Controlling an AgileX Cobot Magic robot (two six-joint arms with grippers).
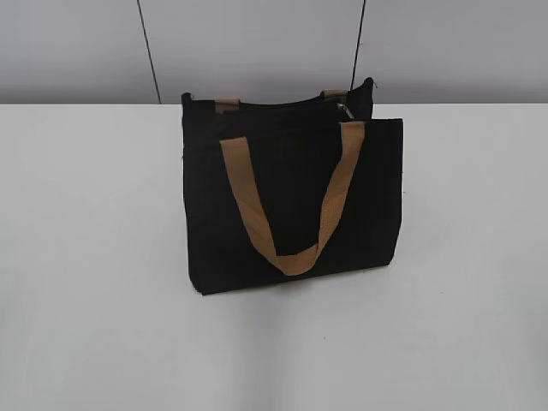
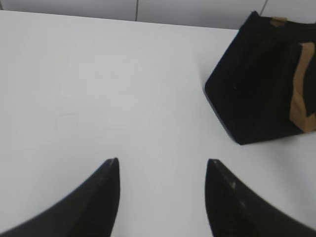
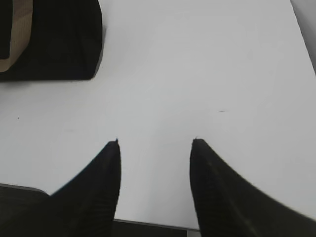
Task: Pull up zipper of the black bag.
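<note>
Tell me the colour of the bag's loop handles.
Tan-brown webbing handles against the black bag; the exterior view shows them best.

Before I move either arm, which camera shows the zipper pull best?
The exterior view: the small silvery pull shows at the bag's top edge, near its right end. The left wrist view shows only the bag's side and part of a handle, the right wrist view only a lower corner; neither shows the pull.

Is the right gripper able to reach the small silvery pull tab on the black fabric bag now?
Probably yes. The right gripper is open over bare white table, with nothing between it and the black fabric bag. The silvery pull tab sits uncovered at the bag's top right corner.
</note>
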